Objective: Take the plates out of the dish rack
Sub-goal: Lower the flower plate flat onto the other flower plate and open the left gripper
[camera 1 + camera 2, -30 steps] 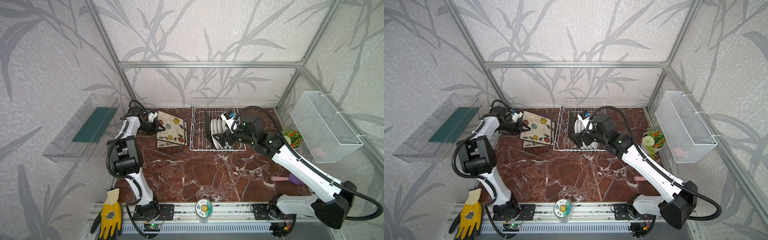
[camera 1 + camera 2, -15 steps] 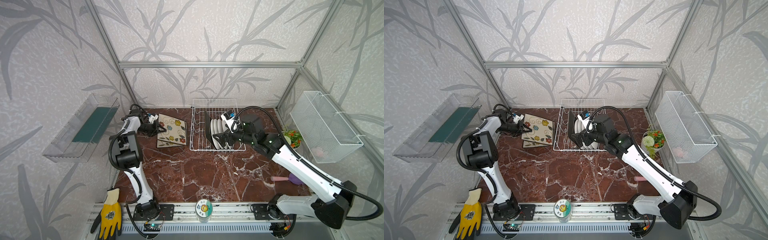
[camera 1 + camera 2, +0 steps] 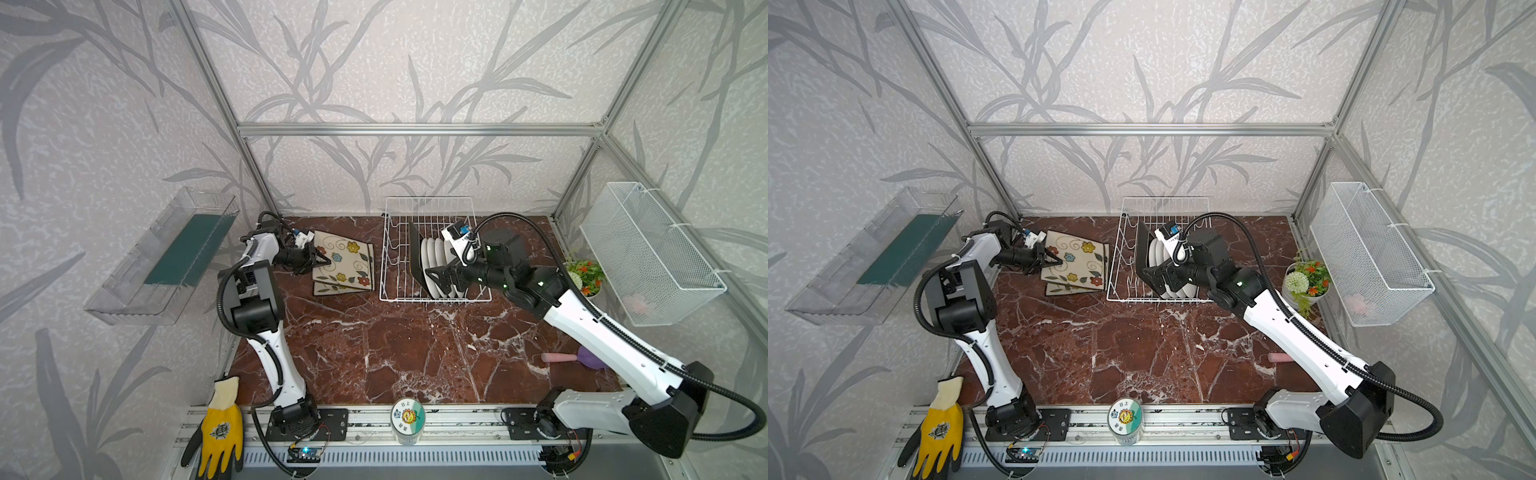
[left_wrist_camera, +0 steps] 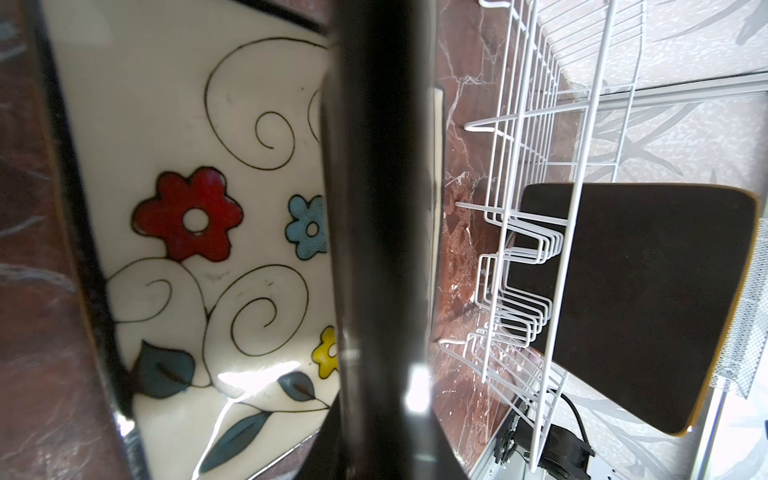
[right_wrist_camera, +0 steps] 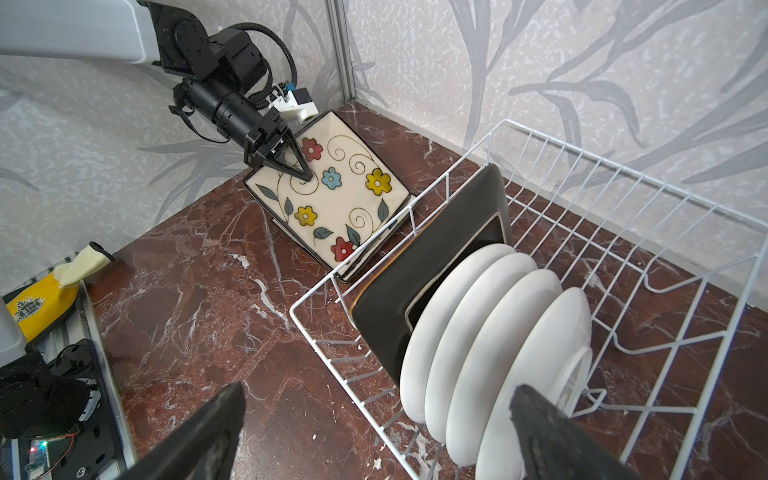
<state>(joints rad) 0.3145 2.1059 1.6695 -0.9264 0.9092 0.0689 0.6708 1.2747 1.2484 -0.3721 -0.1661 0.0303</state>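
Top views both show the rack (image 3: 430, 199) at the back of the table (image 3: 374, 353). Five plates stand in it, all on edge, in one row running side to side across the rack, each plate's flat sides turned toward the rack's two sides.

The one square plate (image 3: 415, 249) is at the row's end toward the rack's left-arm side, with its dark side facing out that way. Four round plates (image 5: 511, 332) are packed close behind it. Their white backs and foot rings face the rack's right-arm side.

Just outside the rack's left-arm side a stack (image 3: 343, 266) of square plates lies flat, flowered faces up. There are at least two, but I can't get the exact count. The top plate (image 5: 345, 187) sits skewed on those under it.

The left gripper (image 5: 305, 174) has its tips over the top plate's face, at the middle of the side far from the rack. Its fingers are nearly together, and I cannot tell if it is clamped on the plate or let go.

The right gripper (image 3: 434, 278) is high over the rack, by the round plates. Its jaws are spread wide and hold nothing.
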